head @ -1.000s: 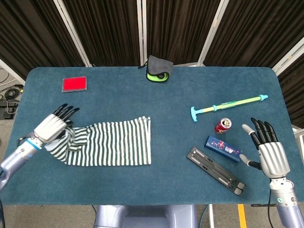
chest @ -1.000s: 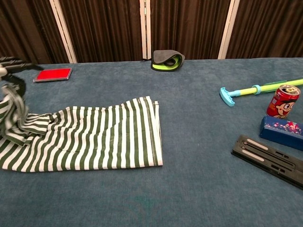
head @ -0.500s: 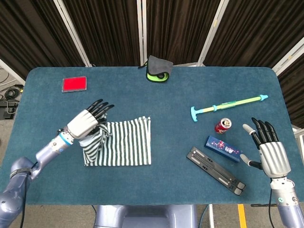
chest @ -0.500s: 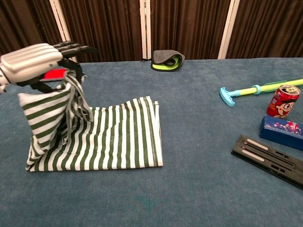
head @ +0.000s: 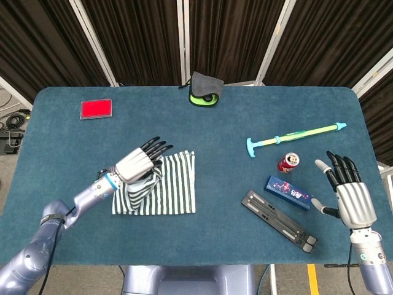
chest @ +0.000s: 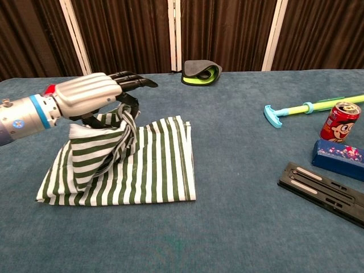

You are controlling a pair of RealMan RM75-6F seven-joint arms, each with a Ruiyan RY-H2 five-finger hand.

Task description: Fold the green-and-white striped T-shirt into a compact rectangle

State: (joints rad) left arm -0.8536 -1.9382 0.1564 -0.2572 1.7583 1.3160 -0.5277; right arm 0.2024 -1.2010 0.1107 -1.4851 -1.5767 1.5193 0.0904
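Green-and-white striped cotton T-shirt (chest: 142,165) cloth is pinched under your left hand (head: 138,165), which holds one end lifted above the half lying flat near the front left of the blue bench (head: 233,141), so you look mid-fold. Next, I judge, lay that end squarely on the right edge, then let go. Your right hand (head: 350,196) hovers spread and empty past one blue box (head: 288,192), one red can (head: 288,162), one black rail (head: 279,220), one green-and-yellow stick (head: 295,136), one red card (head: 96,109) and one grey-and-green pouch (head: 204,90).

The left robot hand (head: 139,165) holds a raised fold of the striped T-shirt (head: 166,192) above the table (head: 215,141).
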